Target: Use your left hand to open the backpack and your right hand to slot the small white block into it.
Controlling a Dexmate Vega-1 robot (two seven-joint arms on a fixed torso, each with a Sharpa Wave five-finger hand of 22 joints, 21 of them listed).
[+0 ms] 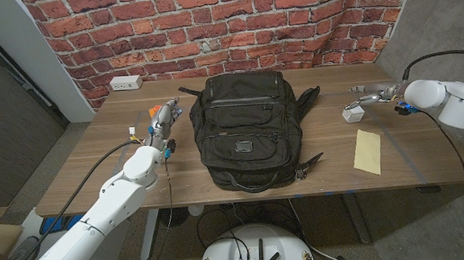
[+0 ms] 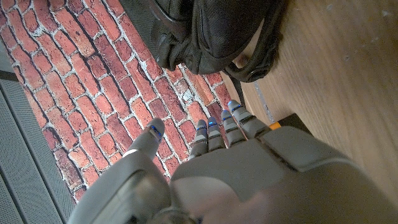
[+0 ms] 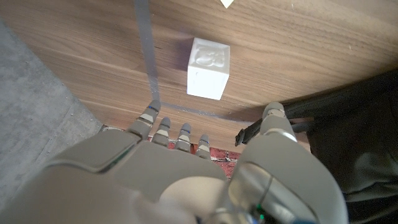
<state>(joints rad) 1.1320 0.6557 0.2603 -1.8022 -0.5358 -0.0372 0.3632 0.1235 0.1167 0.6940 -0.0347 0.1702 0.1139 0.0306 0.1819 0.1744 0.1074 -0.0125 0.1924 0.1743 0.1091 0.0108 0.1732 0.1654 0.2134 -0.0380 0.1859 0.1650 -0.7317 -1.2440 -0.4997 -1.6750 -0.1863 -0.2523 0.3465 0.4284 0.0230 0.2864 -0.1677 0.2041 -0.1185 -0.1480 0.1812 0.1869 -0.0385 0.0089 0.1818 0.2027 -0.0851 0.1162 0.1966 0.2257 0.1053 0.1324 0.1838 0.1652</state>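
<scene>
Our left hand (image 1: 163,118) stands beside the closed black backpack (image 1: 244,129), fingers (image 2: 214,134) spread, holding nothing. The small white block (image 1: 351,113) lies on the wooden table (image 1: 330,152) just beyond our right hand's (image 1: 373,97) open, empty fingertips (image 3: 163,127). A yellow card (image 1: 367,151) lies nearby.

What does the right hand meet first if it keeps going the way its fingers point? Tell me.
Probably the small white block: it sits on the table just beyond the right hand, whose fingers are spread and holding nothing. The gap between them is hard to judge.
</scene>
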